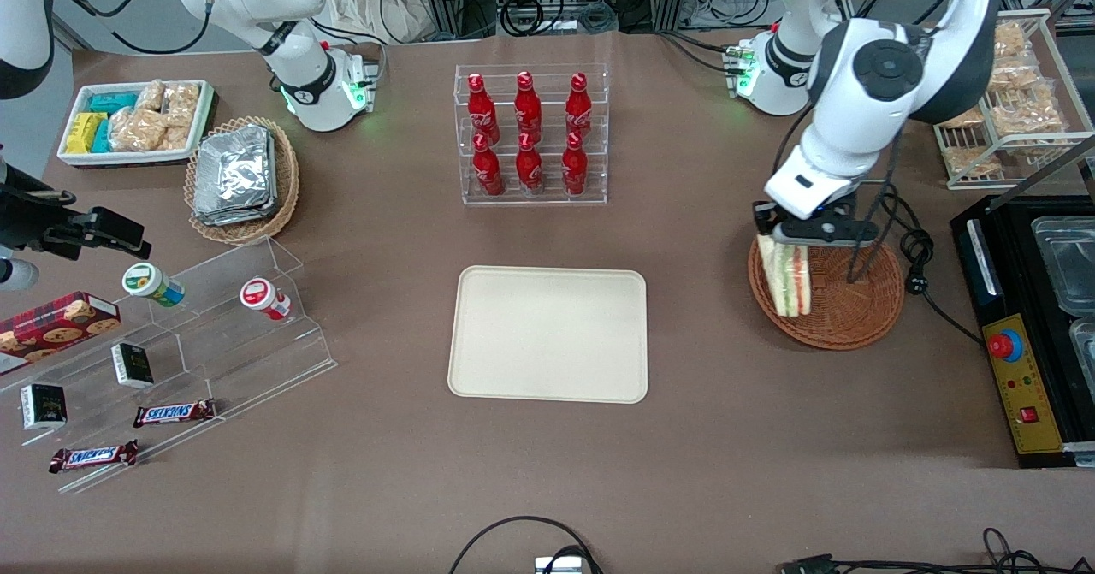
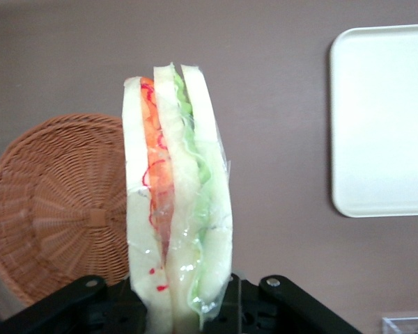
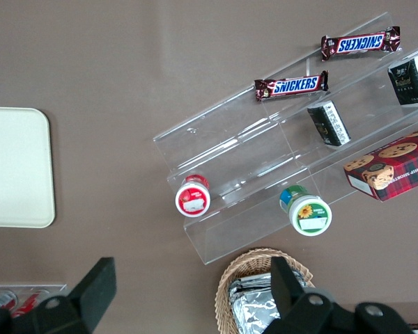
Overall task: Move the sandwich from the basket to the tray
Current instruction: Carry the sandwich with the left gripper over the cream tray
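Observation:
The wrapped sandwich (image 1: 789, 276) (image 2: 176, 202), white bread with red, orange and green filling, hangs point-down from the left gripper (image 1: 800, 236) (image 2: 181, 299), which is shut on its wide end. It is lifted over the edge of the reddish-brown wicker basket (image 1: 843, 304) (image 2: 56, 205) that faces the tray; nothing else shows in the basket. The cream rectangular tray (image 1: 548, 334) (image 2: 383, 118) lies flat at the table's middle, apart from the basket, with nothing on it.
A clear rack of red bottles (image 1: 530, 133) stands farther from the front camera than the tray. A black machine (image 1: 1026, 326) and a wire rack of snack bags (image 1: 1009, 103) sit at the working arm's end. A cable (image 1: 920, 266) lies beside the basket.

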### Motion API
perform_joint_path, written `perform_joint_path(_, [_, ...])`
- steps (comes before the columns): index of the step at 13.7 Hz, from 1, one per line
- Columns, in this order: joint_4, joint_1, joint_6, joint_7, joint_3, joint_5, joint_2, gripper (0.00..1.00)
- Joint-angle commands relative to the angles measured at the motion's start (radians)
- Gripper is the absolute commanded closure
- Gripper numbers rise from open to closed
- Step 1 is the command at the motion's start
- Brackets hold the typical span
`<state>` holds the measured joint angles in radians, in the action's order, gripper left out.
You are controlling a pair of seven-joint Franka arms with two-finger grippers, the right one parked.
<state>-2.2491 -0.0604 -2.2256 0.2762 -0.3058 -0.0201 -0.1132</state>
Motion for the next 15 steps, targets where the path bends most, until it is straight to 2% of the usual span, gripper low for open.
perform_joint_path(1, [0.161,-0.003,0.07,0.032,-0.053,-0.007,0.137,0.98])
perform_joint_path(4, [0.193,-0.003,0.067,0.054,-0.09,-0.02,0.178,0.98])
perform_joint_path(6, [0.235,-0.006,0.067,0.07,-0.122,-0.058,0.225,0.98])
perform_joint_path(10, [0.311,-0.071,0.063,0.109,-0.134,-0.098,0.332,0.95])
perform_joint_path(15, [0.408,-0.154,0.05,0.245,-0.134,-0.222,0.487,0.95])
